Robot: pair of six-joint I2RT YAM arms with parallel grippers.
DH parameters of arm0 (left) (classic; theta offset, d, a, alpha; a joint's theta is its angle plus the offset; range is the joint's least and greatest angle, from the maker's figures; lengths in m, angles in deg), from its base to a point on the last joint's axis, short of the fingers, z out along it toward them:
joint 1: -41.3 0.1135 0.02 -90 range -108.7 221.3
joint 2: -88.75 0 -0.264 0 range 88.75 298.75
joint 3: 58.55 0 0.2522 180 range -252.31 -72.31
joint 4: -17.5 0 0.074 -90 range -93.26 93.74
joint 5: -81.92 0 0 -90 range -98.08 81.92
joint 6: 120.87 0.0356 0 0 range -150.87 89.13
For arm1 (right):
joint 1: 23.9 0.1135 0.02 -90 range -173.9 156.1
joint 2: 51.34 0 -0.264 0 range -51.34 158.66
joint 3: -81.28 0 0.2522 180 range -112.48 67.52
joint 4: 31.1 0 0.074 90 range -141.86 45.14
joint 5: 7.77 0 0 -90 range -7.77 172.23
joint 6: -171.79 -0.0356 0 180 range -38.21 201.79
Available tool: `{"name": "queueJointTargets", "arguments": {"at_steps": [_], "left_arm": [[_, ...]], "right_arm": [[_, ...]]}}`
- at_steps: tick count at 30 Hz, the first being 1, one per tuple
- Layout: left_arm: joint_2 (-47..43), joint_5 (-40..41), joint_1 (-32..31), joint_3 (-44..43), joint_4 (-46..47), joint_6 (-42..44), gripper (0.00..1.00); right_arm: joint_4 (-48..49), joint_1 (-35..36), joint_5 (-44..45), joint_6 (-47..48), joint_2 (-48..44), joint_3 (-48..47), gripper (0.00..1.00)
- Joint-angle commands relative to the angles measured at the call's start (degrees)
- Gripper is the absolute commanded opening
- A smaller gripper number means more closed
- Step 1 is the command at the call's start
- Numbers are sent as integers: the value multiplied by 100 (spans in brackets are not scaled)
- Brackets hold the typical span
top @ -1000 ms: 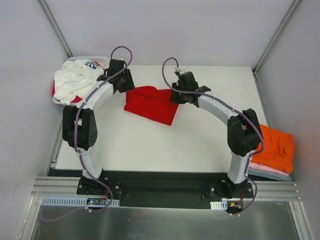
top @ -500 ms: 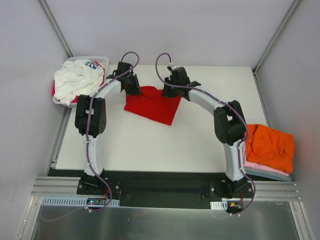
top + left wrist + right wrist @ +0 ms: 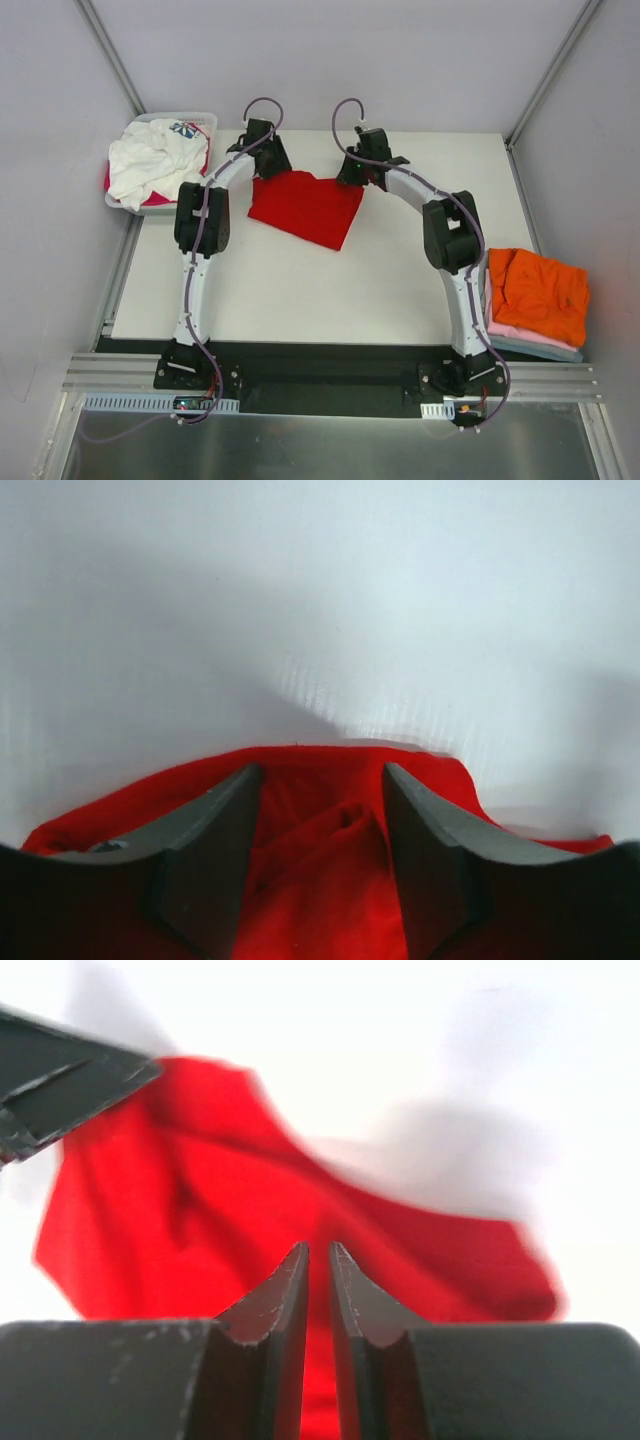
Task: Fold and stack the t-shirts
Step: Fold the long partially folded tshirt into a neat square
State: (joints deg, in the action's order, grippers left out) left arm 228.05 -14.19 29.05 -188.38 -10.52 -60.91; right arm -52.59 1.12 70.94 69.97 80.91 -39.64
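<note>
Where the red shirt [image 3: 305,205] lies spread flat on the far middle of the table [image 3: 300,290], you see both arms reaching over to its far edge, one at each corner. Left gripper [image 3: 268,160]: set at the shirt's far left corner; in its wrist view the fingers [image 3: 215,850] stand apart, with a raised fold of red cloth in the gap and neither finger pressing on it. Right gripper [image 3: 352,172]: set at the far right corner; its fingers [image 3: 280,1300] are drawn almost together, empty above the red cloth, and the shirt spreads away beyond the tips, blurred. At the far left corner of the table you find the basket [image 3: 205,120], which holds a crumpled white shirt [image 3: 150,165] with a blue-red print at its top. At the right edge, near the arm bases, an orange shirt [image 3: 540,290] lies on top of a pink shirt [image 3: 520,335].
</note>
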Motion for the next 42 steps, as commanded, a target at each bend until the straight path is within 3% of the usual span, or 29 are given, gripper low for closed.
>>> {"name": "queueJointTargets", "arguments": {"at_steps": [1, 4, 7, 8, 11, 13, 18, 29, 33, 34, 36, 40, 42], "left_arm": [[-61, 487, 100, -189, 2, -151, 55], [-508, 839, 205, 83, 29, -20, 64], [-1114, 918, 293, 513, 29, 244, 74], [-1481, 927, 320, 655, 29, 384, 77], [-2202, 1007, 337, 1322, 37, 613, 84], [-2512, 928, 337, 1830, 37, 675, 88], [-3418, 629, 346, 2869, 29, 456, 90], [-4946, 215, 346, 4549, 20, 113, 92], [-5352, 215, 346, 4953, 3, 156, 92], [-5474, 215, 346, 5058, -6, 157, 92], [-5563, 215, 346, 5217, -6, 157, 93], [-5748, 163, 346, 5402, -6, 174, 93], [-5774, 154, 346, 5472, -7, 218, 93]], "right_arm": [[52, -277, 12, -93, -198, 26, 17], [183, -374, 390, -32, -829, 727, 21], [123, -523, 732, -14, -1549, 1378, 42], [114, -541, 829, -14, -1744, 1616, 57], [-166, -568, 1094, -119, -2420, 2275, 83], [-404, -568, 797, -146, -2633, 2514, 94], [-256, -437, -267, -295, -2792, 3182, 100], [561, 47, -550, -980, -1931, 3183, 99], [571, 126, -638, -1156, -1580, 3016, 83], [553, 118, -629, -1157, -1536, 3016, 72], [439, 118, -551, -1095, -1509, 3042, 59], [53, -118, -348, -779, -1728, 3253, 16], [-27, -321, -365, -604, -1929, 3507, 1]]}}
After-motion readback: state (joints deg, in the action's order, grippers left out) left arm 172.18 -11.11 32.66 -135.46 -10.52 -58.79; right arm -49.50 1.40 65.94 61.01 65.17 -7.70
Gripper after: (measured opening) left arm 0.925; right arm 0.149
